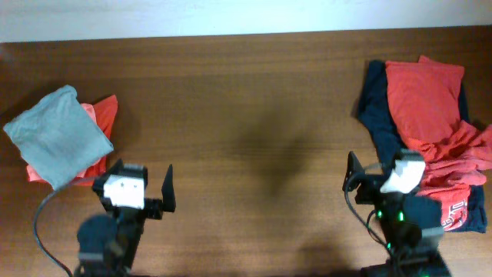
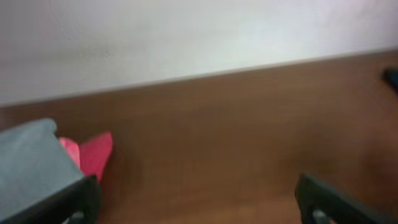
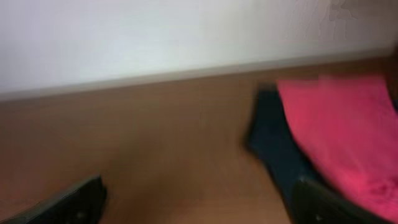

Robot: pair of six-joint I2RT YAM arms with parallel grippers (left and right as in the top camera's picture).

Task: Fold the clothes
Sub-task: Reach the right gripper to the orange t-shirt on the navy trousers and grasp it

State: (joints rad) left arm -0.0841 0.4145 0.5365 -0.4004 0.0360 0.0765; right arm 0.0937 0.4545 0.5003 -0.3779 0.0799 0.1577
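The clothes lie in a crumpled heap at the table's right end. A red-orange T-shirt (image 1: 427, 104) rests on top of a navy garment (image 1: 377, 115), and a patch of white lettering (image 1: 455, 217) shows at the near side. My right gripper (image 1: 401, 165) hovers at the heap's near-left edge, open and holding nothing. In the right wrist view the gripper (image 3: 199, 205) spans bare wood, with the navy garment (image 3: 273, 146) and red T-shirt (image 3: 339, 124) just ahead to the right. My left gripper (image 1: 134, 183) is open and empty at the front left, and its wrist view shows the gripper (image 2: 199, 205) above bare table.
A folded light-grey shirt (image 1: 58, 135) lies on a folded orange-red shirt (image 1: 106, 114) at the left end, just beyond my left gripper; both also show in the left wrist view as grey shirt (image 2: 31, 165) and orange-red shirt (image 2: 94, 152). A white wall borders the brown wooden table (image 1: 246, 115) at the far edge.
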